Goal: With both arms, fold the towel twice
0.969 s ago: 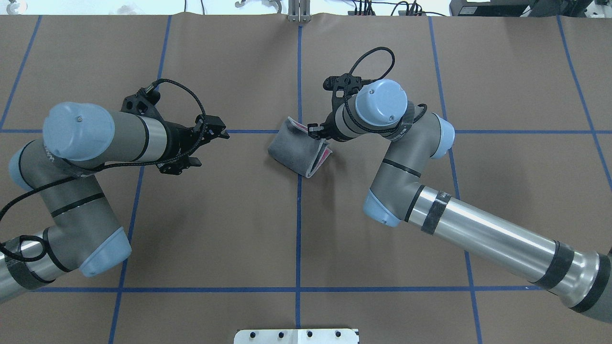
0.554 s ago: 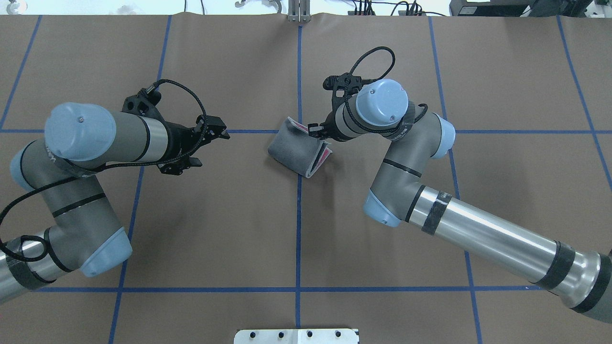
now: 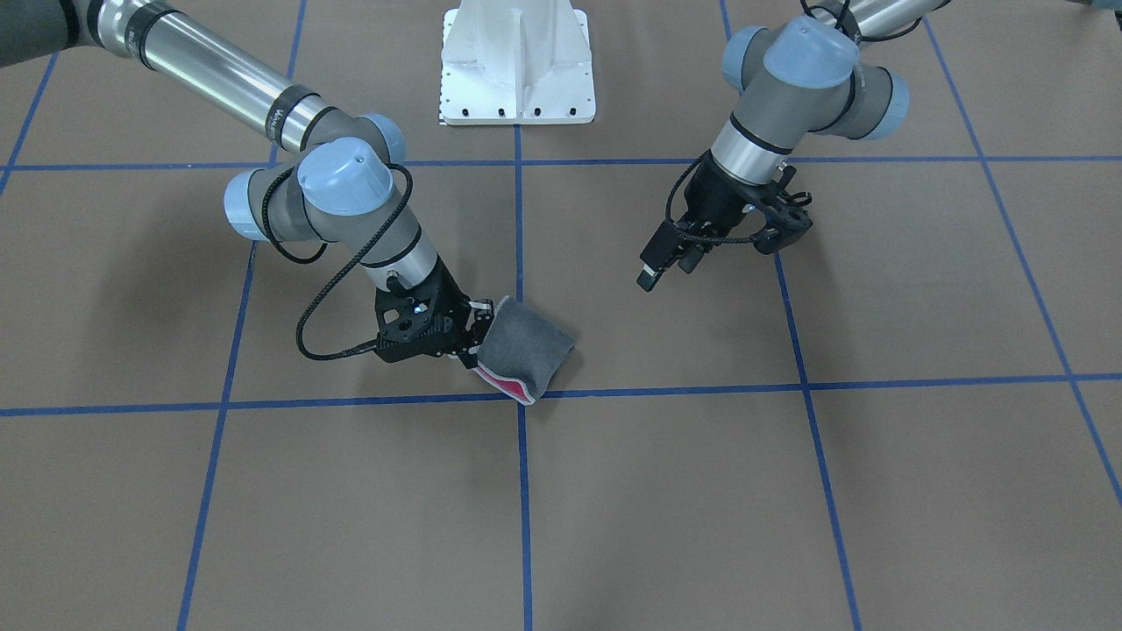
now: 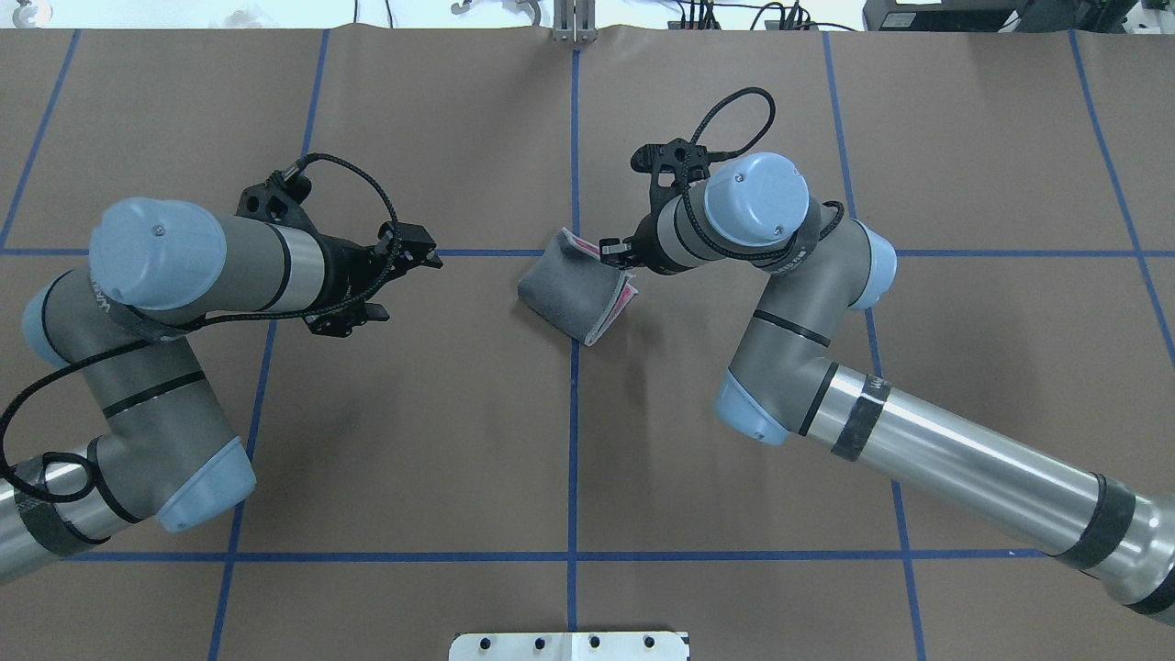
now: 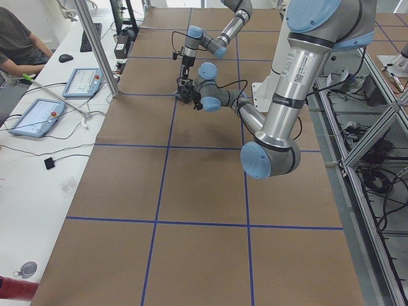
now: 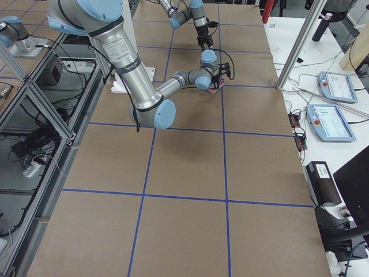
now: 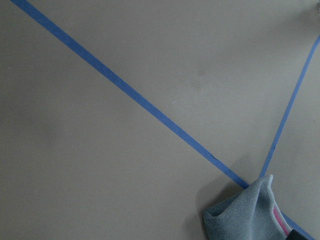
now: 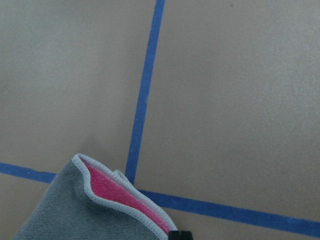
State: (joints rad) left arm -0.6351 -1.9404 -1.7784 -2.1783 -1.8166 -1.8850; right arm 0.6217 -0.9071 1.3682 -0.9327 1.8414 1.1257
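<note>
The towel (image 3: 529, 346) (image 4: 571, 289) lies folded near the table's middle, dark grey outside with a pink strip showing at its open edge. My right gripper (image 3: 473, 337) (image 4: 617, 260) sits low at that open edge, shut on the towel's border. In the right wrist view the pink-lined edge (image 8: 117, 192) slopes down toward a black fingertip (image 8: 179, 234). My left gripper (image 3: 668, 270) (image 4: 411, 289) hangs open above bare paper, well apart from the towel, with nothing between its fingers. The left wrist view catches a grey corner of the towel (image 7: 250, 215).
Brown paper with a blue tape grid (image 4: 574, 459) covers the table. The white pedestal (image 3: 517, 61) stands at the robot's side. A seated person (image 5: 19, 44) and tablets (image 5: 32, 118) (image 6: 331, 121) are on a side bench beyond the far edge.
My right arm has shifted a little to the right in the overhead view, and the towel has slid slightly with it. The left arm has barely moved.
</note>
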